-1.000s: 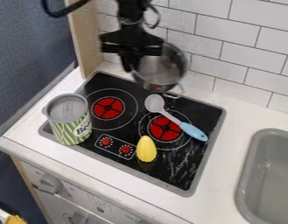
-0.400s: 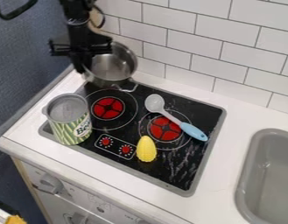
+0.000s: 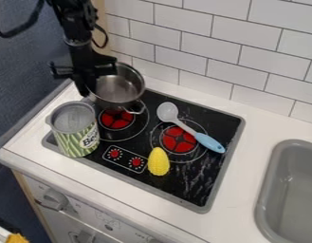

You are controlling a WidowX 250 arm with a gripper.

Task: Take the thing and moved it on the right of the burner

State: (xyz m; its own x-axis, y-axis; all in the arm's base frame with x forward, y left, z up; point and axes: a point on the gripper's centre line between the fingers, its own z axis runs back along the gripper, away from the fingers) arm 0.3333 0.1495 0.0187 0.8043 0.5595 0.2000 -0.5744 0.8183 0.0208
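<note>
The arm comes in from the top edge, and its black hand covers part of the left side of the metal pot. The hand pinches the pot at its left rim, though the exact grip is hard to make out. The pot is over the rear part of the left burner, hiding some of its ring; whether its base touches the stove top cannot be told. Its grey metal inside shows, and a wire handle juts from its near side.

The can stands upright at the stove top's left edge, its label partly turned away; its grey top is sunken within the rim. The grey sink, set in the white surface, is cut off at the right and bottom. The spoon lies across the right burner, hiding part of it, near the yellow corn.
</note>
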